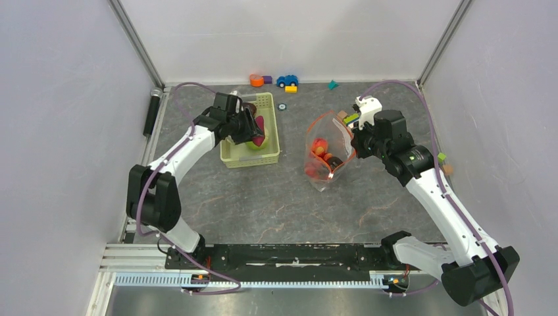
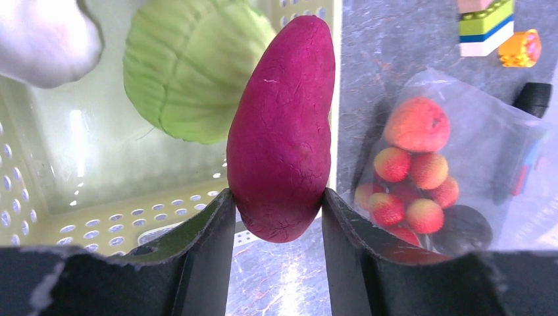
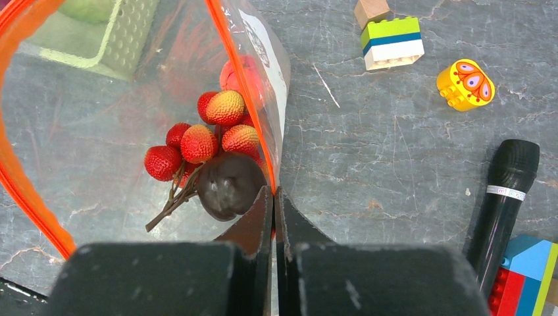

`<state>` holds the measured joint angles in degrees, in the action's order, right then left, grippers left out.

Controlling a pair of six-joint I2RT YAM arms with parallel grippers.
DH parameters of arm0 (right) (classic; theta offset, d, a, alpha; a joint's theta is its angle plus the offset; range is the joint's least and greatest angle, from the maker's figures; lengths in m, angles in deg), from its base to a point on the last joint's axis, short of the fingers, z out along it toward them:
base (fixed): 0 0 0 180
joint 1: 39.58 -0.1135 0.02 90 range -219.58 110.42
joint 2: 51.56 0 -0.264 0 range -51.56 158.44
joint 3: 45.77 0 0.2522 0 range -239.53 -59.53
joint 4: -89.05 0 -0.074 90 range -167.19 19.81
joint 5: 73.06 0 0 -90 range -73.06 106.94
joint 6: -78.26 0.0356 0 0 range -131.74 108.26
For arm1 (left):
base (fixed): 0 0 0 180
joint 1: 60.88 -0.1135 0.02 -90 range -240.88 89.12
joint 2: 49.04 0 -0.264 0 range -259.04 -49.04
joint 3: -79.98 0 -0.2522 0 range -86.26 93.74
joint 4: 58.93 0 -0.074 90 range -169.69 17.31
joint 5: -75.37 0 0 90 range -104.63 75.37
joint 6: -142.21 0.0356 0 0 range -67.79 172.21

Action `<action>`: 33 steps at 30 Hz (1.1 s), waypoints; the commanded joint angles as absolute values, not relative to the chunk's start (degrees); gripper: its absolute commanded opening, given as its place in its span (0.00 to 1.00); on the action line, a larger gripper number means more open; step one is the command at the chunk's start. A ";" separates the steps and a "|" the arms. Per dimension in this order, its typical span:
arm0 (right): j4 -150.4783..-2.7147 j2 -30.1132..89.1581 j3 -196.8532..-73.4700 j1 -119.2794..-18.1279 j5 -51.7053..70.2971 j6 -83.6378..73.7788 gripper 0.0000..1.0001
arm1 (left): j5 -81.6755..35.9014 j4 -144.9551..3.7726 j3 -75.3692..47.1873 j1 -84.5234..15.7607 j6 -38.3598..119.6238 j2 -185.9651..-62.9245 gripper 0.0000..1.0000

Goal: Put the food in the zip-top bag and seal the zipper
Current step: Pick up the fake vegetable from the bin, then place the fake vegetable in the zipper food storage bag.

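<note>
Food in the left gripper (image 2: pixel 276 197), a purple piece (image 2: pixel 279 131) mid-frame over the green basket (image 2: pixel 99 197), looks light, firm and smooth, squeezed at its fat low end, while the right gripper (image 3: pixel 273 197) pinches the floppy, slippery zip-top bag (image 3: pixel 85 99) by its orange zipper (image 3: pixel 227 52), lychees (image 3: pixel 197 141) inside.

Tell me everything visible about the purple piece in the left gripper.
The purple piece is an elongated magenta toy with matte, finely cracked skin and rounded ends, like a sweet potato. The left gripper clamps one end, a finger on each side, and the rest sticks out past the fingertips. It is over the basket's edge, next to the cabbage; whether it touches either is unclear. It is not yet in the bag.
</note>
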<state>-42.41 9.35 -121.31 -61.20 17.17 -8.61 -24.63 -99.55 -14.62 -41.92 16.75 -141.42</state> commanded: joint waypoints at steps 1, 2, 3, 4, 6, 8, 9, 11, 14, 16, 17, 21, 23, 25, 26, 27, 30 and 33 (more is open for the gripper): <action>-43.75 8.40 -121.99 -61.03 17.74 -9.19 0.00 | -29.03 -95.71 -11.43 -42.04 19.92 -136.80 0.20; -43.72 8.43 -121.95 -60.96 17.63 -9.19 0.00 | -29.42 -95.02 -11.15 -41.74 20.34 -136.18 0.20; -43.73 8.55 -122.05 -61.02 17.48 -9.19 0.00 | -29.65 -94.62 -10.68 -41.29 20.85 -135.41 0.20; -43.71 8.60 -122.05 -61.02 17.37 -9.15 0.00 | -29.86 -94.42 -10.24 -40.87 21.35 -134.79 0.20; -43.72 8.63 -122.22 -61.02 17.27 -9.20 0.00 | -30.63 -93.79 -9.17 -39.68 22.79 -133.34 0.20; -43.75 8.73 -122.19 -61.03 17.12 -9.19 0.00 | -31.19 -92.20 -8.57 -37.90 24.50 -131.48 0.20; -43.79 8.69 -122.24 -61.00 17.11 -9.19 0.00 | -31.47 -91.18 -8.48 -36.69 25.80 -130.48 0.20; -43.79 8.75 -122.25 -61.02 17.11 -9.20 0.00 | -31.97 -89.08 -8.32 -34.17 28.17 -128.39 0.20; -43.79 8.79 -122.22 -60.97 17.11 -9.20 0.00 | -33.99 -85.50 -8.53 -30.73 30.77 -125.99 0.20; -43.79 8.70 -122.14 -61.00 17.11 -9.18 0.00 | -35.83 -82.60 -8.99 -28.93 31.57 -124.95 0.22; -43.88 8.69 -122.05 -61.00 17.11 -9.19 0.00 | -36.87 -81.31 -9.13 -27.92 32.09 -124.83 0.22; -43.81 8.52 -121.81 -61.02 17.11 -9.27 0.00 | -42.39 -79.09 -8.42 -23.97 34.06 -126.06 0.22; -43.80 8.39 -121.68 -61.02 17.11 -9.28 0.00 | -44.20 -78.18 -8.23 -22.01 34.66 -126.73 0.22; -43.79 8.25 -121.67 -61.06 17.11 -9.34 0.00 | -44.32 -77.76 -8.21 -20.16 35.28 -127.34 0.23; -43.82 8.17 -121.74 -61.02 17.13 -9.31 0.00 | -44.38 -77.50 -8.26 -19.50 35.46 -127.58 0.24; -43.82 8.18 -121.72 -61.02 17.09 -9.31 0.00 | -44.21 -77.05 -8.49 -18.61 35.38 -128.06 0.24; -43.88 8.13 -121.69 -60.98 17.10 -9.37 0.00 | -43.24 -76.25 -8.78 -17.18 35.27 -129.45 0.26; -43.88 8.10 -121.57 -61.03 17.11 -9.37 0.00 | -41.00 -75.81 -8.91 -16.31 34.90 -130.73 0.27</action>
<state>-42.43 9.35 -121.28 -61.20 17.01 -8.63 -41.96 -79.31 -10.43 -17.18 32.60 -129.31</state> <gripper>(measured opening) 0.010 0.531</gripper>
